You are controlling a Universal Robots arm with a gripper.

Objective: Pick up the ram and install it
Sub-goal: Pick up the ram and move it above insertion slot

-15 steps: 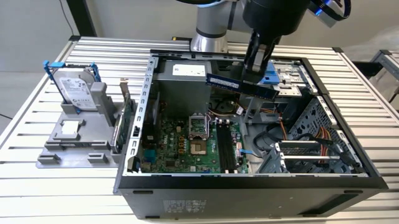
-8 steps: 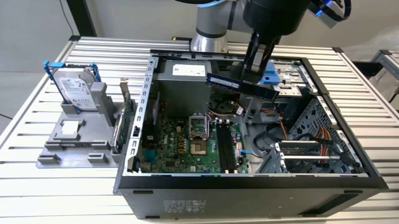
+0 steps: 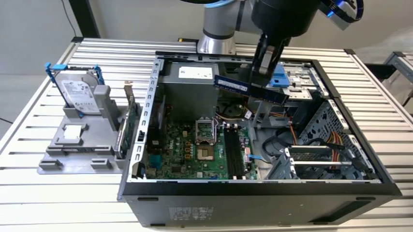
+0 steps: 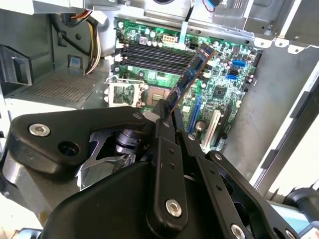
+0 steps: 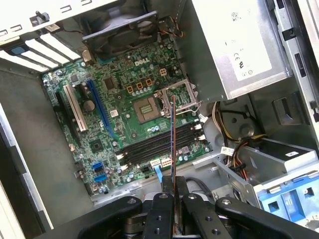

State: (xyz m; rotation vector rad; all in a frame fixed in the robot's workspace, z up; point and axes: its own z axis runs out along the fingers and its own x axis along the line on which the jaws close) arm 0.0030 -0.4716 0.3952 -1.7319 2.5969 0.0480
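The ram (image 3: 235, 85) is a thin blue stick with dark chips, held roughly level above the open computer case (image 3: 139, 145). My gripper (image 3: 260, 85) is shut on it near its middle. In the second wrist view the ram (image 4: 194, 69) sticks out from the gripper (image 4: 168, 103) over the green motherboard (image 4: 219, 74). The first wrist view shows the ram (image 5: 173, 139) edge-on from the gripper (image 5: 174, 182), hanging above the dark memory slots (image 5: 149, 147), with clear air between. The slots (image 3: 233, 152) lie well below the ram.
At the exterior view's left, a grey stand (image 3: 77, 142) carries a silver hard drive in a blue frame (image 3: 77, 92) and an upright green card (image 3: 129, 126). Inside the case are a power supply (image 3: 190, 84), cables (image 3: 293, 133) and a drive cage (image 3: 322, 157).
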